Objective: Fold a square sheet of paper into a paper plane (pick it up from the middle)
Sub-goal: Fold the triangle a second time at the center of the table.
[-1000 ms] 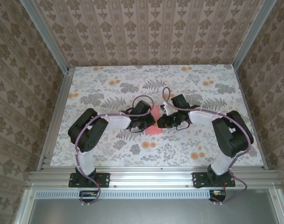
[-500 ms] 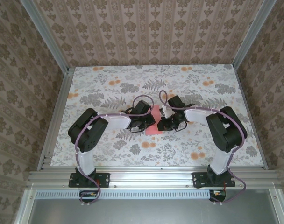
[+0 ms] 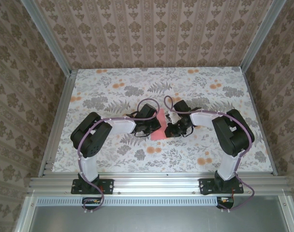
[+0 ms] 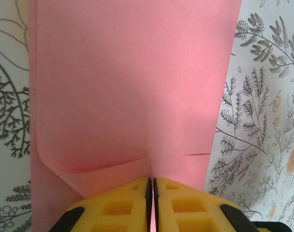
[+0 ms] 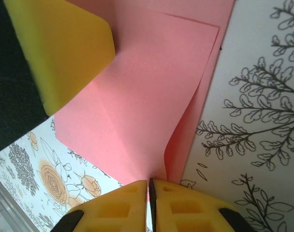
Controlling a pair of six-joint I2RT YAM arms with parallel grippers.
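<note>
My left gripper (image 4: 151, 186) is closed almost completely, and its yellow fingers pinch the near edge of the square sheet of paper (image 4: 132, 82), just below a crease. My right gripper (image 5: 148, 187) is closed in the same way on a curled fold of that sheet. From above, the sheet lies at the middle of the table (image 3: 113, 87), between both wrists. The right wrist view adds a second paper layer.
</note>
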